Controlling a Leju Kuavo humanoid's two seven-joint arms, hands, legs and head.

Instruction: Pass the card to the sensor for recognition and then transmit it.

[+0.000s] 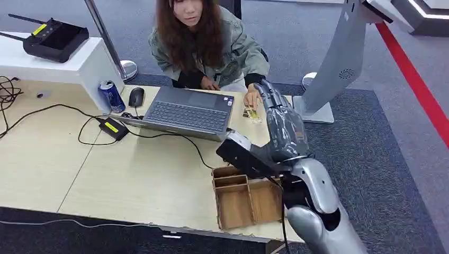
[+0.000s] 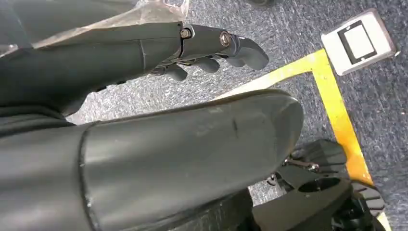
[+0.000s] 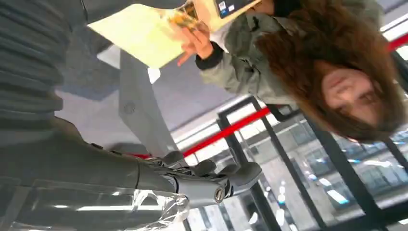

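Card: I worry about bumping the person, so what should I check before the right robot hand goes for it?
1. Card within reach on the table, beside the laptop: ok.
2. Card free to take: not ok, a person's hand is at it.
3. Right robot hand empty: ok, the right wrist view shows nothing in its fingers.
4. Right robot hand close to the card: ok, it hangs right beside it.
5. Sensor found: cannot tell which device it is.
6. Left robot hand out of the way: ok, it hangs over the floor and holds nothing.
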